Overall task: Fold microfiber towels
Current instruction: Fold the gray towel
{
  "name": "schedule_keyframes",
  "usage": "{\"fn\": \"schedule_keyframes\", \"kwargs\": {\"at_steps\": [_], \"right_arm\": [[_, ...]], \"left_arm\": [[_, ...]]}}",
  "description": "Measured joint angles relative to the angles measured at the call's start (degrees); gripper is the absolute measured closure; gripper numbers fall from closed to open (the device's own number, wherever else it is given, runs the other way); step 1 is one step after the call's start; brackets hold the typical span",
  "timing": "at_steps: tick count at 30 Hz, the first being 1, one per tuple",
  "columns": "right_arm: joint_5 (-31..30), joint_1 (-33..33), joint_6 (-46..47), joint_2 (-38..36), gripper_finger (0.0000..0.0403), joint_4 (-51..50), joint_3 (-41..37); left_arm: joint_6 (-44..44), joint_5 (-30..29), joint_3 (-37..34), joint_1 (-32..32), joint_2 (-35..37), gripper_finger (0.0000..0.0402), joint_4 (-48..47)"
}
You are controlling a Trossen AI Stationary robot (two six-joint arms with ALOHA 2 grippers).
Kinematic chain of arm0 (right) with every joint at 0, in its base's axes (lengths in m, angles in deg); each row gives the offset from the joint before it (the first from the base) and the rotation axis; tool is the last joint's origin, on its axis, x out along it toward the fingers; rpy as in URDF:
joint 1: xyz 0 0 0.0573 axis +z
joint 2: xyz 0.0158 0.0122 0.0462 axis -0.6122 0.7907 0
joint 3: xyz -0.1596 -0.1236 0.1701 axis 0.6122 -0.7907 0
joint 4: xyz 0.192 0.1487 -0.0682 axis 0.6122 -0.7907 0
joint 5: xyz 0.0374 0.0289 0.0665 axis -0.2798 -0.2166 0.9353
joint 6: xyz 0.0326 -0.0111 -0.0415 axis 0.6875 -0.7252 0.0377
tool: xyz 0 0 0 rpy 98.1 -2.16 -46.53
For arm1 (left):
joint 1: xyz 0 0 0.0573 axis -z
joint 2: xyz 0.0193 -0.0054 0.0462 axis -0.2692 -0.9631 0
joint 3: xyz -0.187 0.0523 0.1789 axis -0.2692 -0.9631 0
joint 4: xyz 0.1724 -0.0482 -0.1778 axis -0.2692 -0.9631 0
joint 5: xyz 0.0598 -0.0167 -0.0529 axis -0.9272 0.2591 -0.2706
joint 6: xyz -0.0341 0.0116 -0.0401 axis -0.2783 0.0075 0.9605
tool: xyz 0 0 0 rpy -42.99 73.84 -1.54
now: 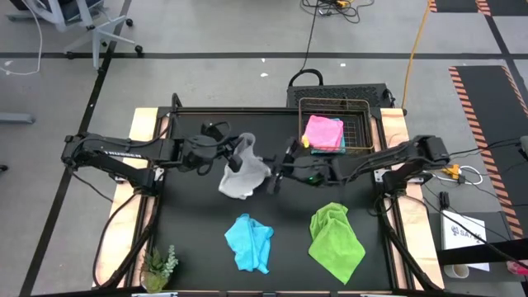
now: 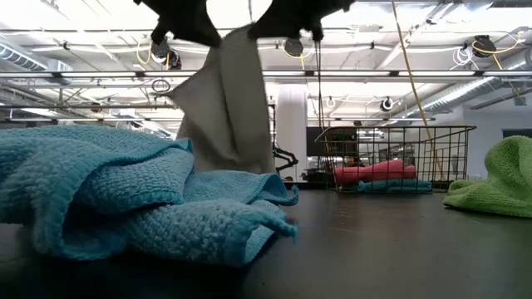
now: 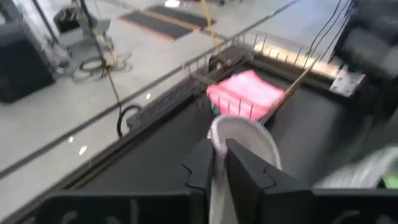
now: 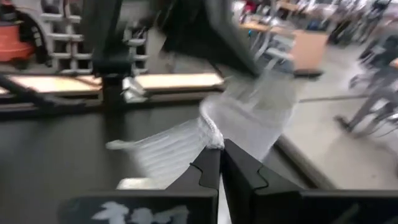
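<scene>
Crumpled blue towel fills the lower left of your low view. Above mid-table, the white-grey towel hangs limp: right gripper pinches one edge, left gripper narrowly grips another. It looks light and floppy; hold corners.

1. Black table, light wood strips along both side edges.
2. Blue towel lies crumpled near the front centre.
3. Lime green towel lies bunched just right of it, apart.
4. Wire basket sits at the back right.
5. Small green plant at the front left corner.
</scene>
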Motion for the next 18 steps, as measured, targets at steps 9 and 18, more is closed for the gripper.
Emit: {"fn": "schedule_keyframes", "kwargs": {"at_steps": [9, 18], "right_arm": [[-3.0, -0.1, -5.6, -8.6, 0.0402, -3.0, 0.0], [-3.0, 0.0, -3.3, -12.6, 0.0403, -9.8, 0.0]], "left_arm": [[5.4, 2.9, 0.0, -0.8, 0.0, 0.0315, -3.9], [11.2, 11.8, -0.1, -0.6, -0.4, 0.0314, -10.0]]}}
